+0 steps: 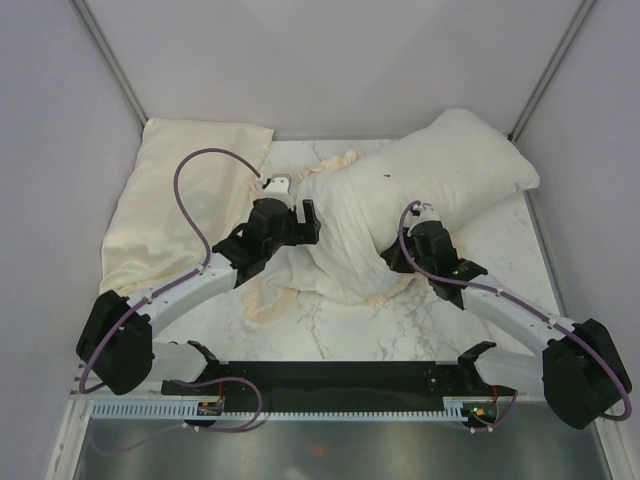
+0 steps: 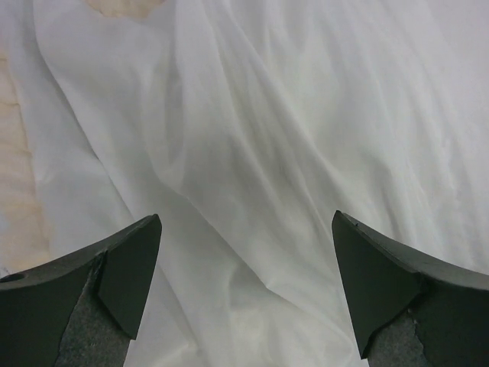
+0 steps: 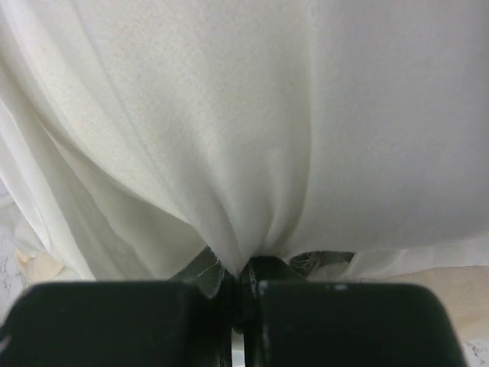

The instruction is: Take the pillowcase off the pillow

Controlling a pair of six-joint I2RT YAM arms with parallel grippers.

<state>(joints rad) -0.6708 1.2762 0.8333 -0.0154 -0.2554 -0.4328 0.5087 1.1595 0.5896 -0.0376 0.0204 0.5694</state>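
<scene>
The pillowcase [image 1: 340, 235] lies whitish face up in the middle of the table [image 1: 340, 330], bunched and wrinkled. Its cream frill [image 1: 268, 300] spills out along the near-left edge. The pillow [image 1: 470, 160] sticks out of it toward the far right. You can see its plump off-white end bare near the back corner, while its near-left part is under the cover.

Look at your right gripper [image 3: 241, 271] first. Its fingers [image 3: 321, 321] are pressed together with no gap, and a fold of the pillowcase's white cloth is pinched between them. The fabric fans upward from that pinch in tight gathers. From above, this gripper [image 1: 418, 218] sits on the right side of the cover, just where the bare pillow begins.

Your left gripper [image 2: 244, 229] is spread wide. Its two dark fingers [image 2: 130, 267] stand far apart with only loose white cloth in view between them and nothing clamped. You cannot tell from the wrist view whether the tips touch the fabric. In the overhead view it [image 1: 292, 208] is at the cover's left edge.

A flat pale-yellow cloth [image 1: 180, 200] lies along the far left of the table, apart from both grippers.
</scene>
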